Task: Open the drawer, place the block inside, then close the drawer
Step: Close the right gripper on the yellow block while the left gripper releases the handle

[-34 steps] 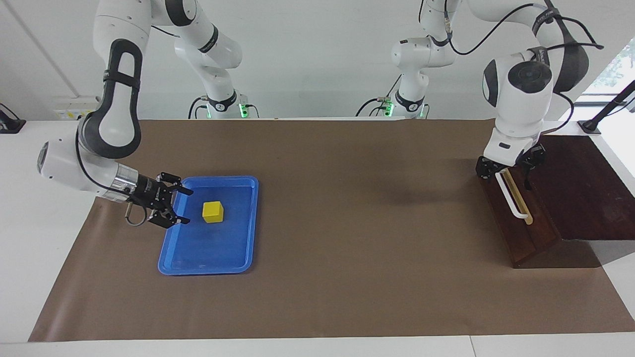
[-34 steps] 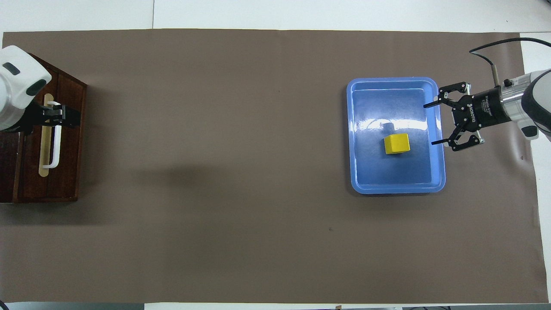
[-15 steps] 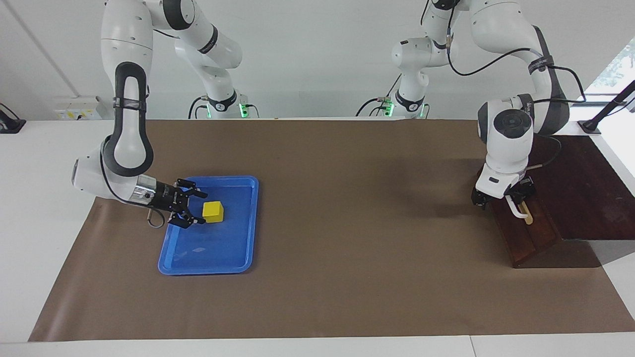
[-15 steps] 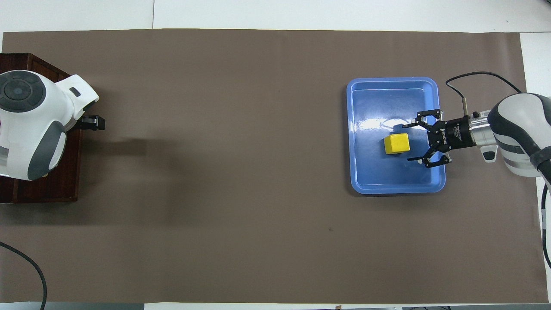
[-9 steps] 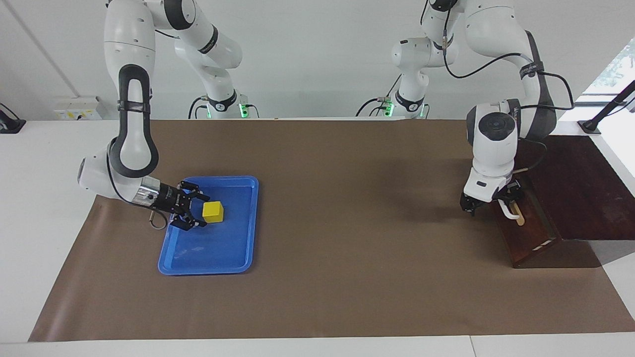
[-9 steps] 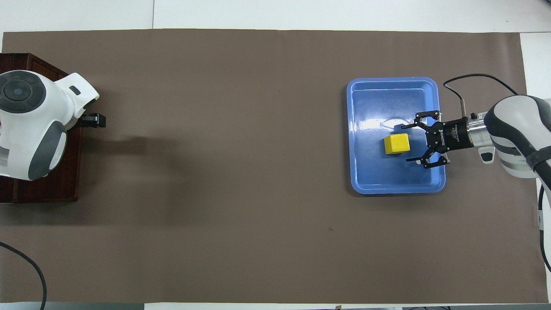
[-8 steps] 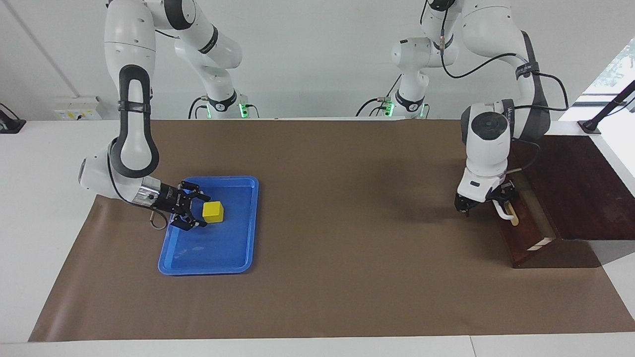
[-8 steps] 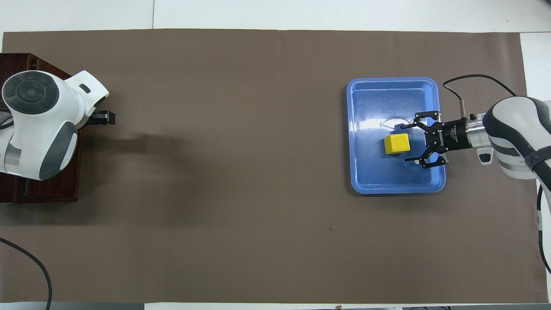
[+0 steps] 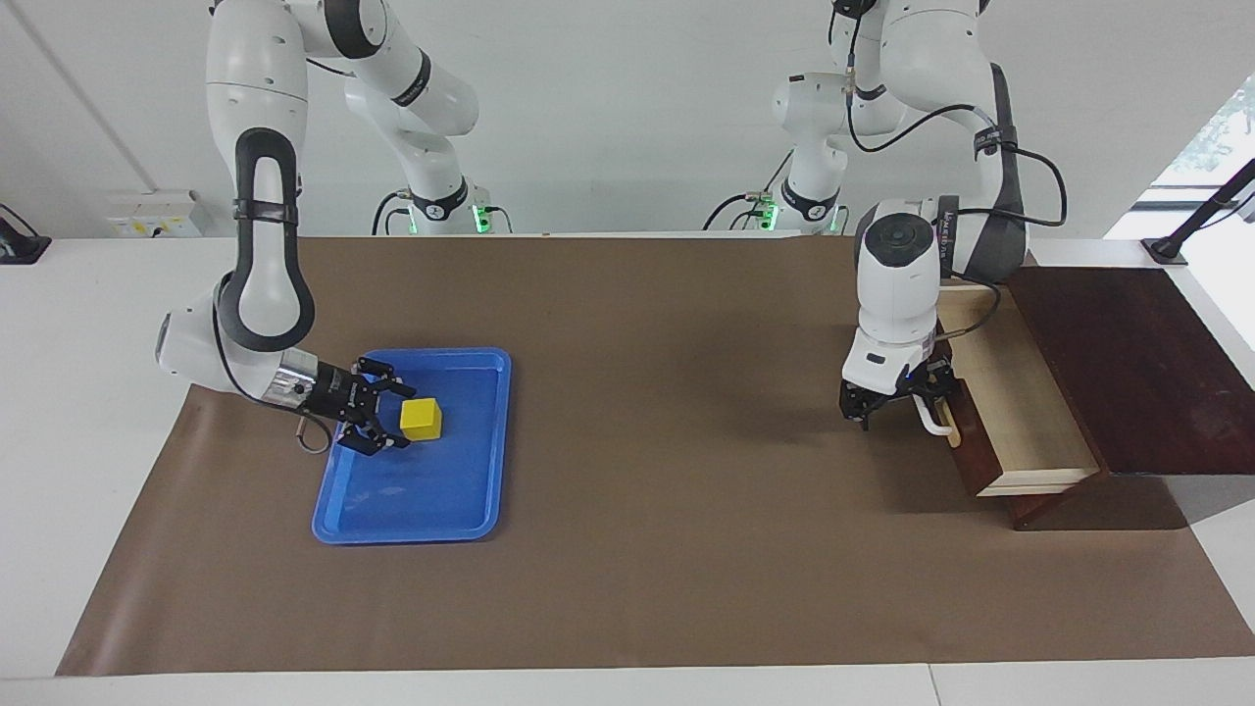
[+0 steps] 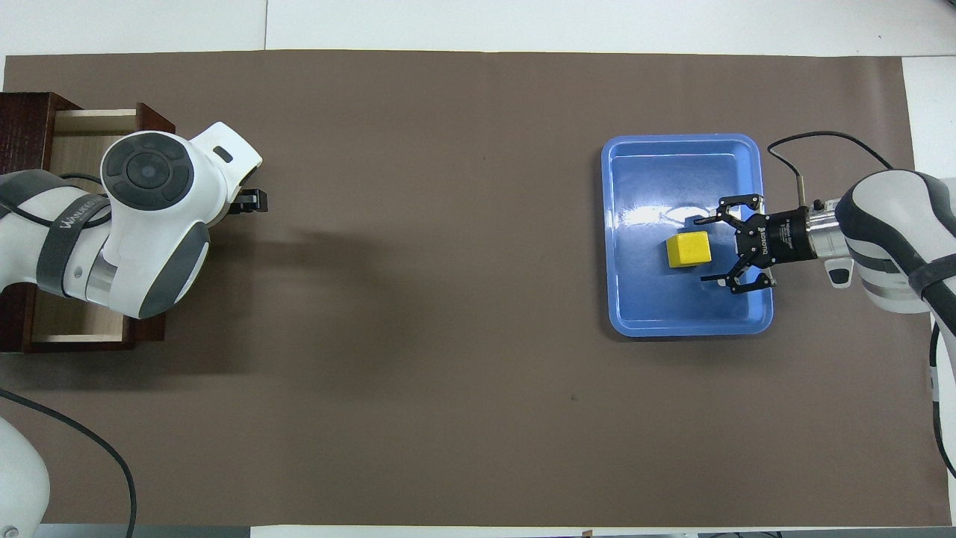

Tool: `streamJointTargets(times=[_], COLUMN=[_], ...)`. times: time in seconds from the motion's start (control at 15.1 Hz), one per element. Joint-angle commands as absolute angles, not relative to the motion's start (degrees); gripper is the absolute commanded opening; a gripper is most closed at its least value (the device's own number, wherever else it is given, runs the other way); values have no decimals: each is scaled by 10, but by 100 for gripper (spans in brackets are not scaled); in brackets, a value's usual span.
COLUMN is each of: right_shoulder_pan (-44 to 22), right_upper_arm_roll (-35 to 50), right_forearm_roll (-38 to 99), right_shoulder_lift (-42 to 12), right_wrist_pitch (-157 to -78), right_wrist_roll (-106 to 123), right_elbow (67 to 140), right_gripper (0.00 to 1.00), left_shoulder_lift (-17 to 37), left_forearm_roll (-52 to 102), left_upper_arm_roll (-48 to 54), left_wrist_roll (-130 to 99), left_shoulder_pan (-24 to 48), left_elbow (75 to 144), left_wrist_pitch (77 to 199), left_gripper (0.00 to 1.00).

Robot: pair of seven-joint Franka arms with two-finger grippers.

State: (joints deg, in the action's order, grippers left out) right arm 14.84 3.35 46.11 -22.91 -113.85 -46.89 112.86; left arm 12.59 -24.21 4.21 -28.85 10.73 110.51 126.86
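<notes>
The drawer [image 9: 1025,397] of the dark brown box [image 9: 1147,363] stands pulled out at the left arm's end of the table, its pale wood inside showing. My left gripper [image 9: 894,414] is open at the drawer's white bar handle [image 9: 938,424]; in the overhead view only the left gripper's tip [image 10: 252,202] and the drawer [image 10: 75,134] show past the arm. The yellow block [image 9: 422,419] [image 10: 688,249] sits in the blue tray [image 9: 471,495] [image 10: 672,317]. My right gripper [image 9: 395,418] [image 10: 707,249] is low in the tray, open, its fingertips level with the block's nearest side.
A brown mat [image 9: 667,510] covers the table between the tray and the box. The right arm's wrist and cable [image 10: 821,142] hang over the tray's rim at the right arm's end.
The left gripper has drawn the drawer out toward the table's middle, baring its pale inside. The right gripper has crept slightly closer to the block.
</notes>
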Motion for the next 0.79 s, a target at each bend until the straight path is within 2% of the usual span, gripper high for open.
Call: streamJointTargets(times=[0.0,0.13,0.33,0.53,0.66,0.73], right_shoulder_pan=[150,150,151,151,151,151], right_upper_arm_roll=[36,36,36,36,36,37], right_forearm_roll=[477,477,478,480,481,481], right_shoulder_lift=[-214,-214,-214,-214,-214,-214], right_wrist_pitch=[-1154,-1153,-1150,-1149,-1146,-1143], right_wrist_roll=[-450,-450,-437,-429,-429,-427], right_elbow=[1148,1148,1148,1148,1147,1146], right_gripper=[96,91,70,51,21,0], left_shoulder_lift=[126,125,126,134,135,135], left_forearm_roll=[-221,-221,-221,-201,-179,-163], left_upper_arm_roll=[40,40,39,39,39,39], left_wrist_roll=[-317,-319,-318,-316,-317,-319], left_shoulder_pan=[134,140,136,134,133,133], left_elbow=[1107,1107,1098,1029,990,971], left_wrist_pitch=[1270,1268,1247,1168,1120,1097], left_gripper=[100,100,100,100,100,100])
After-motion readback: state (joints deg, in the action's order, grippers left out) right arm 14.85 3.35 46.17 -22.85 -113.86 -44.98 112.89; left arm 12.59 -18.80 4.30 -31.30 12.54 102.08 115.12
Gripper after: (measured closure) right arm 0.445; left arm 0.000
